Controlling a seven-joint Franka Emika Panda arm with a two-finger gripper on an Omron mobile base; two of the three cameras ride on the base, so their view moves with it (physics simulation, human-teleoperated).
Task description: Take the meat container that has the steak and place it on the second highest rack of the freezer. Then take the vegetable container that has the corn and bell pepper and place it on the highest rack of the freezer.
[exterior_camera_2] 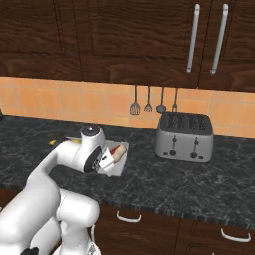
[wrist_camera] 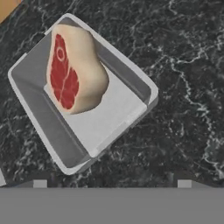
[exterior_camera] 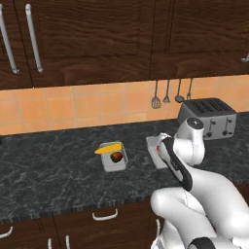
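Note:
The meat container (wrist_camera: 109, 118) is a grey tray on the dark counter, and the steak (wrist_camera: 72, 70), red with a pale fat rim, lies in it. My gripper (wrist_camera: 112, 183) hangs open just above the tray's near edge, touching nothing. The right base view has the hand (exterior_camera_2: 105, 158) over the same meat container (exterior_camera_2: 119, 162). To its left stands the vegetable container (exterior_camera: 114, 160), with the corn (exterior_camera: 108, 149) sticking over its edge and the bell pepper (exterior_camera: 116, 156) inside. My arm covers part of the meat container (exterior_camera: 154, 146). The freezer is out of view.
A silver toaster (exterior_camera: 208, 116) stands on the counter to the right of the trays. Utensils (exterior_camera: 168, 95) hang on the orange tiled wall behind. Dark wooden cabinets (exterior_camera: 97, 34) run above the counter, and drawers (exterior_camera: 104, 216) sit below its front edge.

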